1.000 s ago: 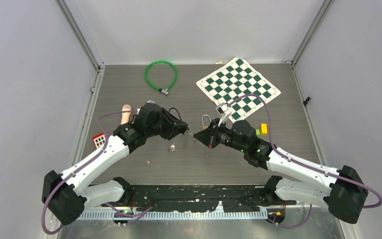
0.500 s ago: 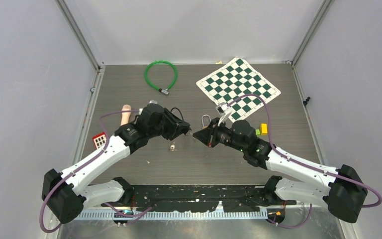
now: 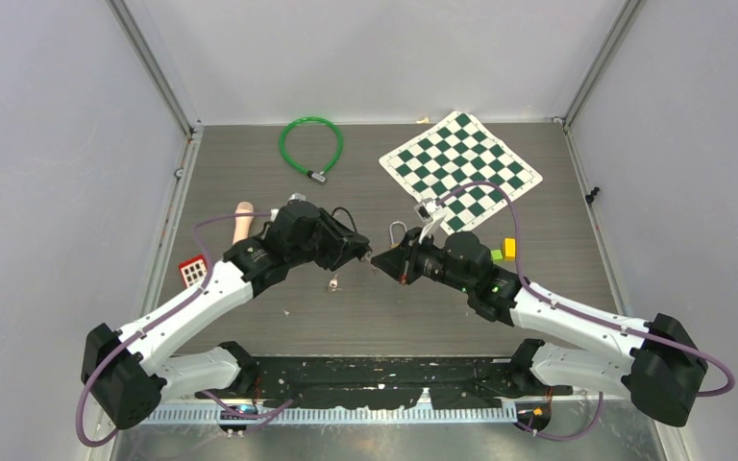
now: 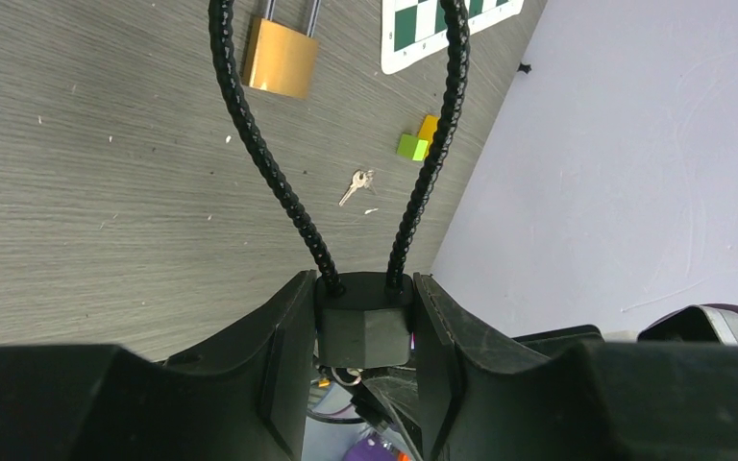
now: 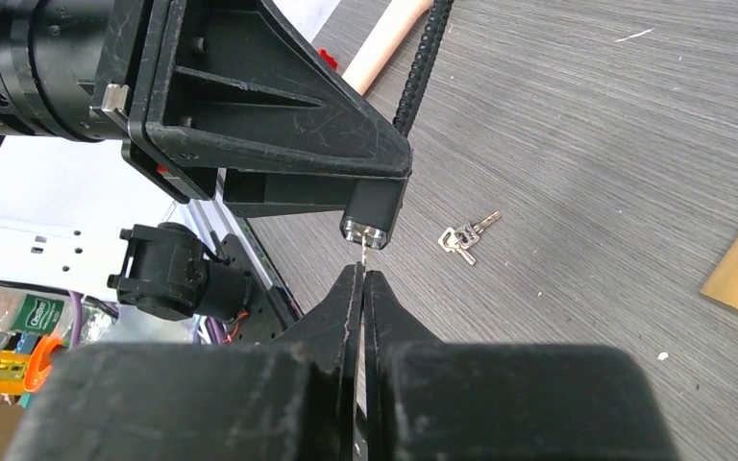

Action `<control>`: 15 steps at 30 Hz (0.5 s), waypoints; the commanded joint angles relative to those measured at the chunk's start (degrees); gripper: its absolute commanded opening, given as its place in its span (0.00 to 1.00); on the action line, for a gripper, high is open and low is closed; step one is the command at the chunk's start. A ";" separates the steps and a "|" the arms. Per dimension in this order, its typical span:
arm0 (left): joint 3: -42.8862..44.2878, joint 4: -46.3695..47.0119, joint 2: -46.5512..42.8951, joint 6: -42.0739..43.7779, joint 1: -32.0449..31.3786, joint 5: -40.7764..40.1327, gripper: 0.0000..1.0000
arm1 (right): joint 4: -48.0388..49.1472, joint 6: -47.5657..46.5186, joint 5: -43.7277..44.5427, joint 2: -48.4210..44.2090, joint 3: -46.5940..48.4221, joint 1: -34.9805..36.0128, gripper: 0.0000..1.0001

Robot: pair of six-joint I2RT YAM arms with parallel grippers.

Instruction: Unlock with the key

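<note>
The right gripper [image 5: 360, 279] is clenched on the key [image 5: 362, 252], whose tip now meets the keyway of the black cable lock [image 5: 373, 223]. A second ago a small gap separated them, so insertion looks begun but not seated, with the turn yet to come. The left gripper [image 4: 363, 284] clamps the lock's body, its cable looping away beyond. Both arms reach inward from the near corners, wrists nose to nose over the middle of the worktop [image 3: 365, 317], a brass padlock [image 4: 281, 58] lying just farther toward the far edge.
</note>
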 commanded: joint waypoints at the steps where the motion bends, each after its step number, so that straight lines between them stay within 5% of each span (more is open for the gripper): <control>1: 2.50 3.78 -0.29 -1.07 -0.42 -0.50 0.00 | 3.12 0.79 2.21 0.26 0.79 0.20 0.05; 15: 0.10 7.24 -0.87 -4.04 -2.04 -0.63 0.00 | 5.62 4.97 10.24 -3.43 -3.39 0.25 0.05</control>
